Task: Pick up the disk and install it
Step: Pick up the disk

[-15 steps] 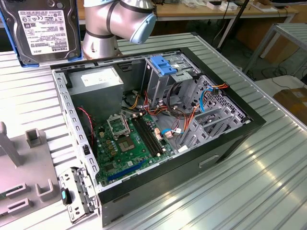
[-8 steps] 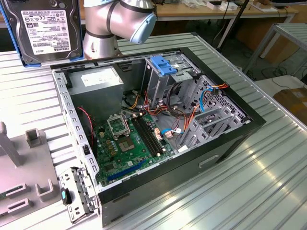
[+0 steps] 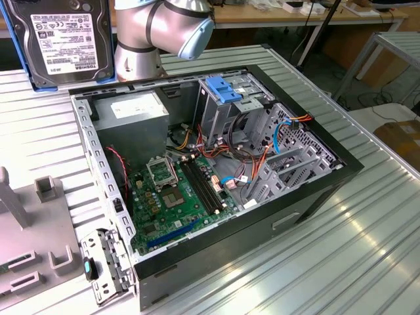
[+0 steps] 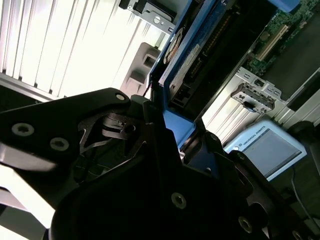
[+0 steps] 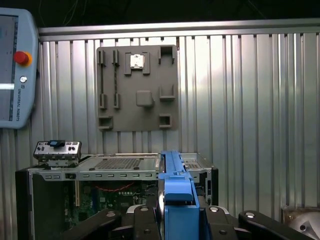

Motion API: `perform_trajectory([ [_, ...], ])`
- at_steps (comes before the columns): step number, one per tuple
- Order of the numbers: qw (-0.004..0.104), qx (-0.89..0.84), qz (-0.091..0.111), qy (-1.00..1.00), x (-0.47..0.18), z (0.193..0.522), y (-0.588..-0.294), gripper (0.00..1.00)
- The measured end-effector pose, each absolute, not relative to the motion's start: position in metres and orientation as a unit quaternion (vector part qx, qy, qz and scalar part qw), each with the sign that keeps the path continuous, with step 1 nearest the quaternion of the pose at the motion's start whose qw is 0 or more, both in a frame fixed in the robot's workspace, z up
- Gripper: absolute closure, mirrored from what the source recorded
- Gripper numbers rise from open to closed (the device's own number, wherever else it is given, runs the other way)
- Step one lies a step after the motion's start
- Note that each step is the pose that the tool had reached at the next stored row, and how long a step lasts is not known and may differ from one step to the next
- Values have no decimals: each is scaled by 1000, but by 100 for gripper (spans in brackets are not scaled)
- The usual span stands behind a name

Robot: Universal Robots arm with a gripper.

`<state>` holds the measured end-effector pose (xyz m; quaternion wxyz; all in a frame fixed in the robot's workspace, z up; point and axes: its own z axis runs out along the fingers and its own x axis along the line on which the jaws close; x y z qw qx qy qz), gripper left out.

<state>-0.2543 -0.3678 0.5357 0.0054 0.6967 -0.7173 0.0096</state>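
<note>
- Blue-framed disk [image 3: 62,39] is held upright in the air, at the exterior view's upper left, clear of the open computer case [image 3: 216,262].
- Gripper [image 5: 176,214] clamps the disk's blue edge in the first wrist view.

Disk [image 3: 62,41]: metal w/ blue plastic edges; table [image 3: 357,223]: ribbed metal.

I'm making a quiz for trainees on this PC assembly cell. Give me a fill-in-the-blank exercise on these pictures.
1. The gripper is shut on the disk, whose frame is ___ in colour.
2. The disk is held toward the exterior view's ___ of the arm.
3. The motherboard is ___ in colour.
4. The bracket without a drive sits inside the ___.

Missing words: blue; left; green; case
</note>
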Motion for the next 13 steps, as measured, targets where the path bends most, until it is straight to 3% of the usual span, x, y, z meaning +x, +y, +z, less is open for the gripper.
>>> perform_trajectory([
  [13, 5, 697, 10, -717, -244, 536, -368, 63],
])
